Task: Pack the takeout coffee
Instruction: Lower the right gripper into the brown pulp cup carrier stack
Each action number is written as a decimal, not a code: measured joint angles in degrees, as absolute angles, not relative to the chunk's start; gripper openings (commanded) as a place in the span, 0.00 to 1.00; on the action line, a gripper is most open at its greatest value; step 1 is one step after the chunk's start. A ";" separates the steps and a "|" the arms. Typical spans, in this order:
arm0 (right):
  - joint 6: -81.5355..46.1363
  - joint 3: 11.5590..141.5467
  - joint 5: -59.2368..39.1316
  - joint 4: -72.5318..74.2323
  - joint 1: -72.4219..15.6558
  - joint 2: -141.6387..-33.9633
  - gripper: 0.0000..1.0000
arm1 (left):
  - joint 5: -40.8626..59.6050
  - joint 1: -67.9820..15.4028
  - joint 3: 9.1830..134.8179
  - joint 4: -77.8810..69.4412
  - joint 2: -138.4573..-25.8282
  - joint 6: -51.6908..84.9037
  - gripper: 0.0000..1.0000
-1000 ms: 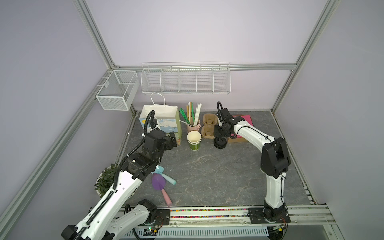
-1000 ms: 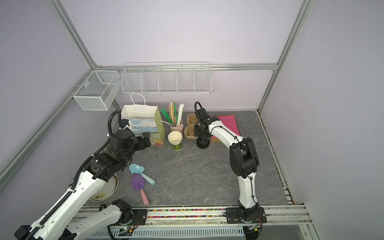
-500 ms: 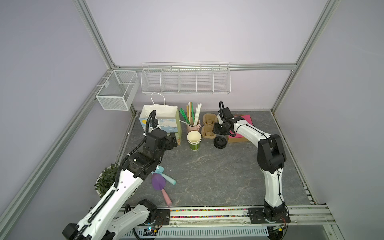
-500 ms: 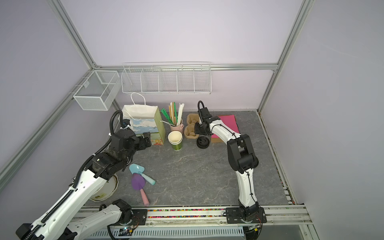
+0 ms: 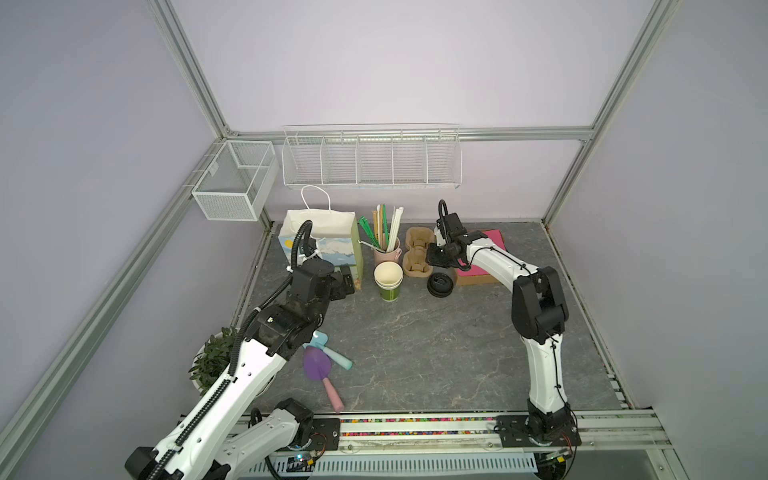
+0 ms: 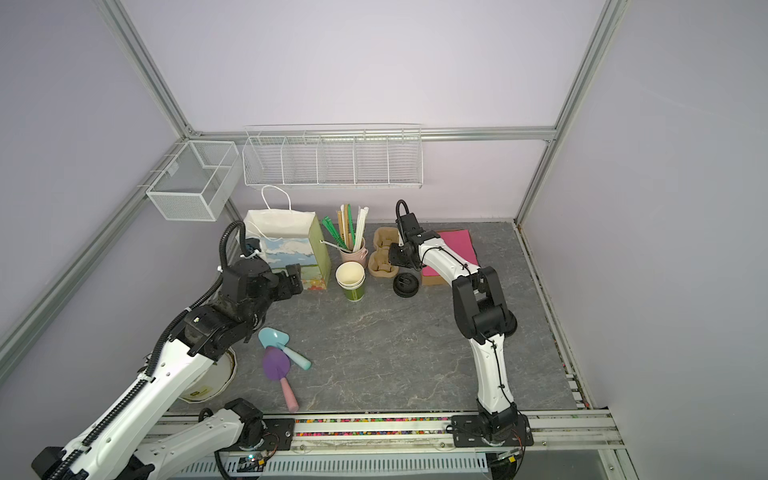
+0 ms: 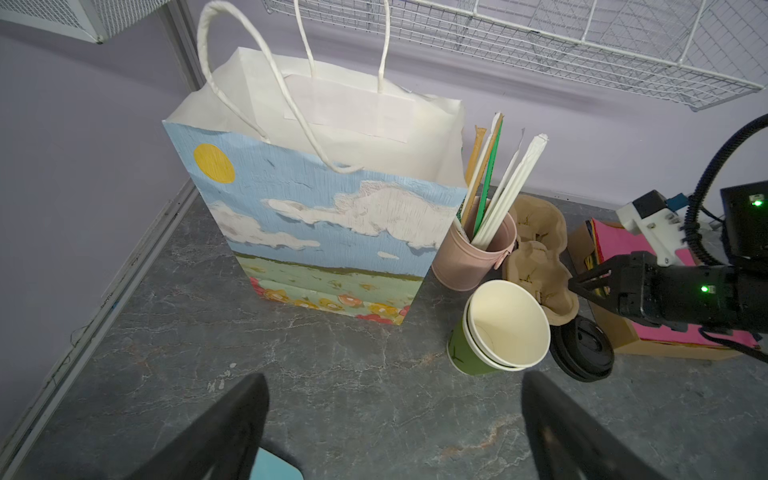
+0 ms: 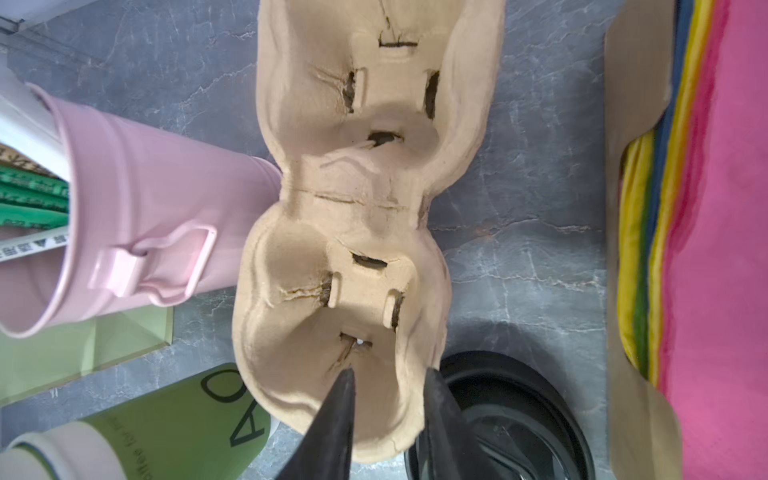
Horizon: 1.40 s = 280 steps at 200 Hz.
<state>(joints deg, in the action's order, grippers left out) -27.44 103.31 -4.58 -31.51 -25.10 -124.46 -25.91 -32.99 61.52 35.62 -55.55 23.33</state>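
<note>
Right wrist view: right claw [image 8: 388, 372] straddles the pulp carrier [image 8: 357, 199] rim, jaws apart, not yet pinching; on closing, its outer finger could snag the black lids [image 8: 511, 399] beside it. Left claw [image 7: 395, 376] gapes empty. No lidded coffee shows, only stacked green cups [image 5: 388, 282].

Rough matt pulp carrier [image 8: 353, 187]; glossy black plastic lids [image 8: 519, 399]; paper bag [image 7: 324, 232].
</note>
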 measured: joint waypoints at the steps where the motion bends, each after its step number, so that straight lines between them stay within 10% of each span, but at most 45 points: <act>1: -27.42 103.31 -4.56 -31.48 -25.10 -124.53 0.33 | -25.91 -32.99 61.52 35.62 -55.55 23.33 0.95; 280: -26.79 105.60 -3.92 -32.14 -25.32 -126.67 0.25 | -25.39 -32.99 61.47 34.57 -55.57 22.04 0.94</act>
